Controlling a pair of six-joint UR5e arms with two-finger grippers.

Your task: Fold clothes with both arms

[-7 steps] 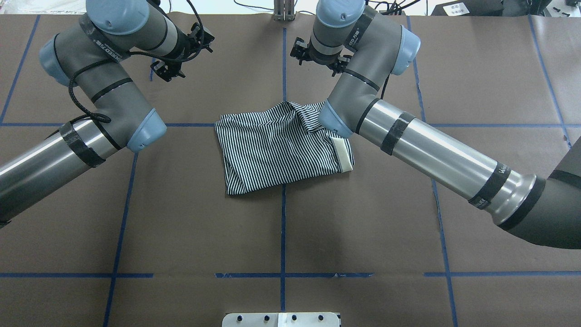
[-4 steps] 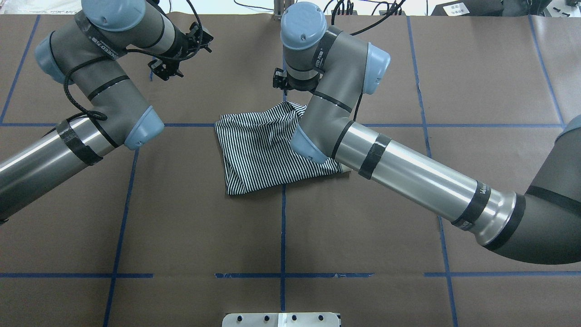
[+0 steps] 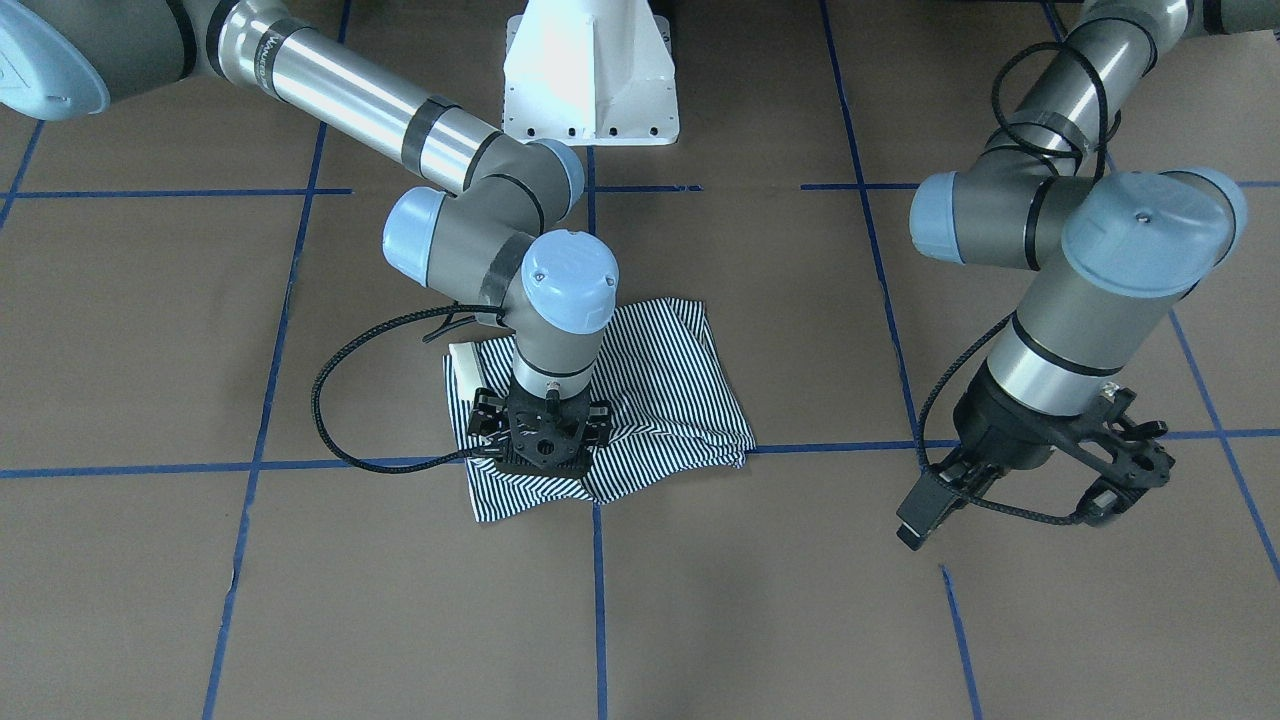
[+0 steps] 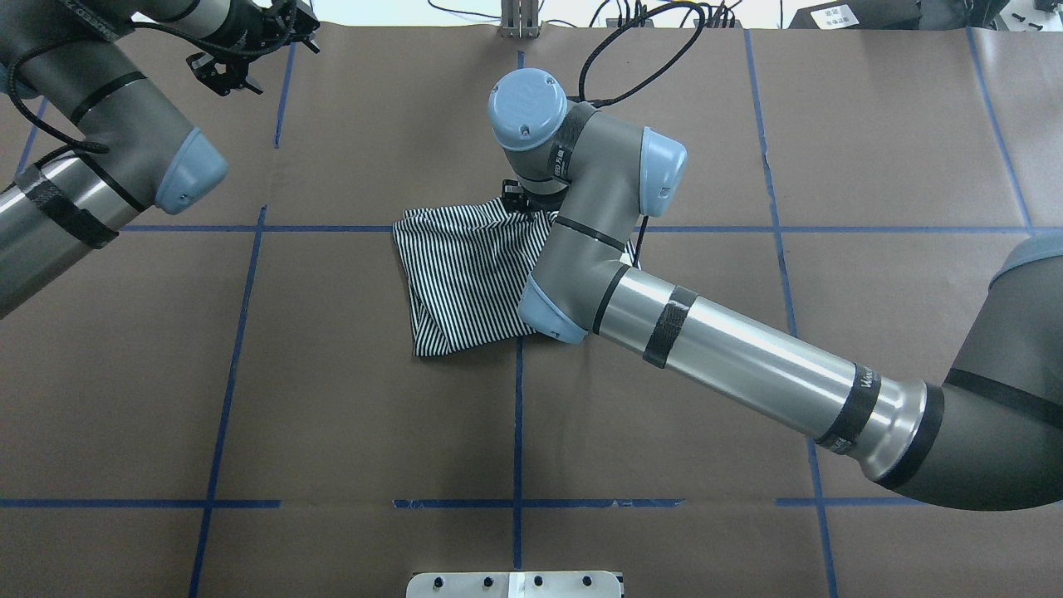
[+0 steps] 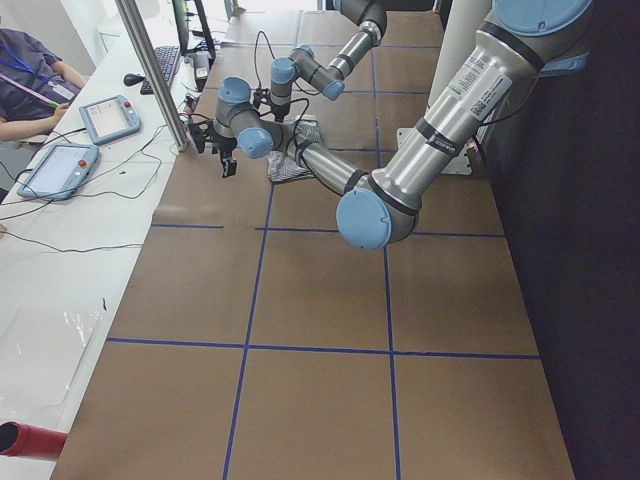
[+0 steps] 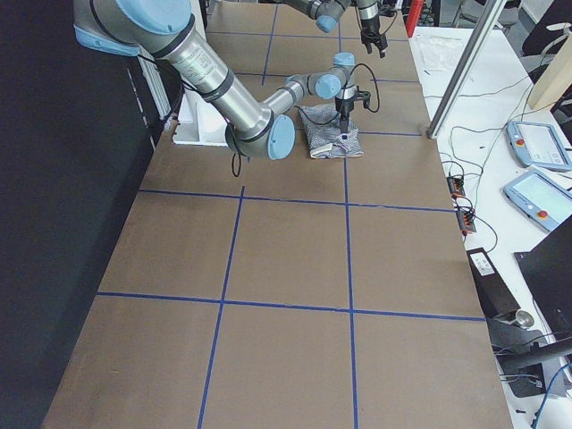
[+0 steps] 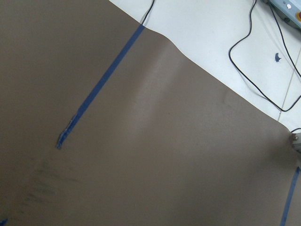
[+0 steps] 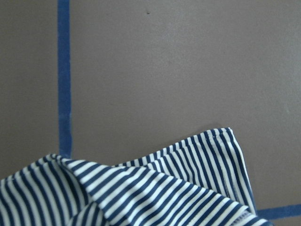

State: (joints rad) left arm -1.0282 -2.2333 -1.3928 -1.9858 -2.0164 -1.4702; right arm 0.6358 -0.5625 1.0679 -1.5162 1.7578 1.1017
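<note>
The striped polo shirt [image 4: 457,274] lies folded into a rumpled square at the table's middle, with its white collar [image 3: 462,360] peeking out on one side. My right gripper [image 3: 541,452] points straight down over the shirt's far edge, and its jaws look spread. The right arm [image 4: 731,357] crosses above the shirt and hides much of it from overhead. In the right wrist view a striped corner [image 8: 164,188] rests on brown paper. My left gripper [image 3: 1035,490] hovers open and empty well off to the side, far from the shirt [image 3: 665,385].
Brown paper with a blue tape grid [image 4: 518,432] covers the table. The white pedestal base [image 3: 590,80] stands at the robot's side. Beyond the far edge are a metal post [image 5: 150,70], control tablets [image 5: 108,118], cables and a seated person [image 5: 30,75].
My right arm moved toward the base and lowered its gripper onto the shirt's far edge. The left arm pulled back toward the table's far left corner. The shirt has hardly moved.
</note>
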